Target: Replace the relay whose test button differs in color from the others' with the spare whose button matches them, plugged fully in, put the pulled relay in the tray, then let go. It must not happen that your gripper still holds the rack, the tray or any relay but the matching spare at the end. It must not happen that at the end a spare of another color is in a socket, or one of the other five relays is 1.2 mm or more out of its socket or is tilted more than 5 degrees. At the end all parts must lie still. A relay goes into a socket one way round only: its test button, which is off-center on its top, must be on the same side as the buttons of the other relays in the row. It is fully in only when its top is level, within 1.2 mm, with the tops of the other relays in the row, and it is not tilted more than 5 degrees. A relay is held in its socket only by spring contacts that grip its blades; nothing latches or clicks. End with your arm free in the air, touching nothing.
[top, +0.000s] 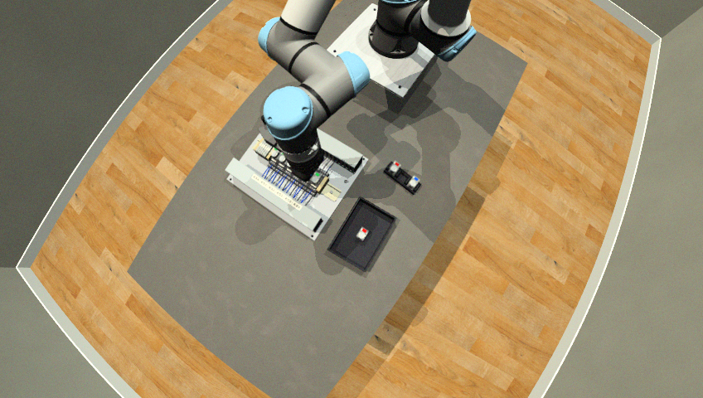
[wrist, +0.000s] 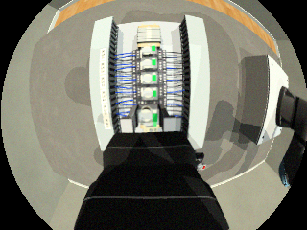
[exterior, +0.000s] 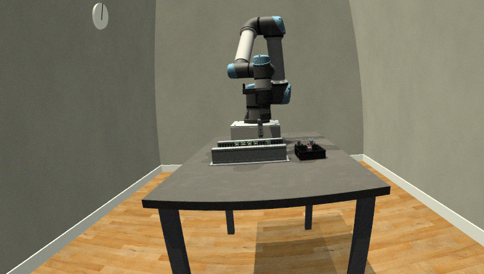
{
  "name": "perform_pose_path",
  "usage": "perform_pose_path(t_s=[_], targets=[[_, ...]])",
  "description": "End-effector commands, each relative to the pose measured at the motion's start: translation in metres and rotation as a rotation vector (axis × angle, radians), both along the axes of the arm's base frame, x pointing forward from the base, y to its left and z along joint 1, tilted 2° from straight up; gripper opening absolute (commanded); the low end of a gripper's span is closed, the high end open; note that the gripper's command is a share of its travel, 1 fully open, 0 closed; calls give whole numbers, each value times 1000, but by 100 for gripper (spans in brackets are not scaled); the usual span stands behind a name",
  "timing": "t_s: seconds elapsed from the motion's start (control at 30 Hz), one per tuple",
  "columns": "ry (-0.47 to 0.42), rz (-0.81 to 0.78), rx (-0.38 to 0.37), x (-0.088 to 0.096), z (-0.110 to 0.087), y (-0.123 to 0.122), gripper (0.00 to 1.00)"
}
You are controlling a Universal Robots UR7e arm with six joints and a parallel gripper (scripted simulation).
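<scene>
My gripper (wrist: 148, 111) (exterior: 260, 135) is shut on a white relay with a green test button (wrist: 148, 116). It holds this relay upright above the row, over the gap between the fourth relay and the end relay. The held button is on the right in the wrist view, the same side as the green buttons of the socketed relays (wrist: 148, 78) (exterior: 243, 143). The end relay (top: 317, 175) (exterior: 268, 142) shows beside the gripper. A relay with a red button (top: 362, 233) (exterior: 309, 146) lies in the black tray (top: 377, 221) (exterior: 310, 154). The empty socket is hidden.
The black spare holder (top: 404, 176) carries a red-button relay (top: 395, 167) (exterior: 298, 141) and a blue-button relay (top: 413, 182) (exterior: 311, 140), with its middle place empty. Two raised pale wire ducts (wrist: 102, 86) (wrist: 195, 86) flank the row, with blue wires beside the sockets.
</scene>
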State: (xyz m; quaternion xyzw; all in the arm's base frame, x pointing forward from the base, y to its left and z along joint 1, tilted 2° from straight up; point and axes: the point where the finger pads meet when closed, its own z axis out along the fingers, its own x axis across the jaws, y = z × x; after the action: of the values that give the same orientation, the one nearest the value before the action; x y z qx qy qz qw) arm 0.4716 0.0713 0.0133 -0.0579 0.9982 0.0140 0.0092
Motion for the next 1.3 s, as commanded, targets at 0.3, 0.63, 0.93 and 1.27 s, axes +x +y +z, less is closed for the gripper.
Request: perform_pose_path(t_s=[0.3,0.63,0.93,1.27], targets=[[-1,0,0,-1,1,1,0],[-1,0,0,-1,-11,2,0],[-1,0,0,-1,-11,2,0],[-1,0,0,-1,-23,3,0]])
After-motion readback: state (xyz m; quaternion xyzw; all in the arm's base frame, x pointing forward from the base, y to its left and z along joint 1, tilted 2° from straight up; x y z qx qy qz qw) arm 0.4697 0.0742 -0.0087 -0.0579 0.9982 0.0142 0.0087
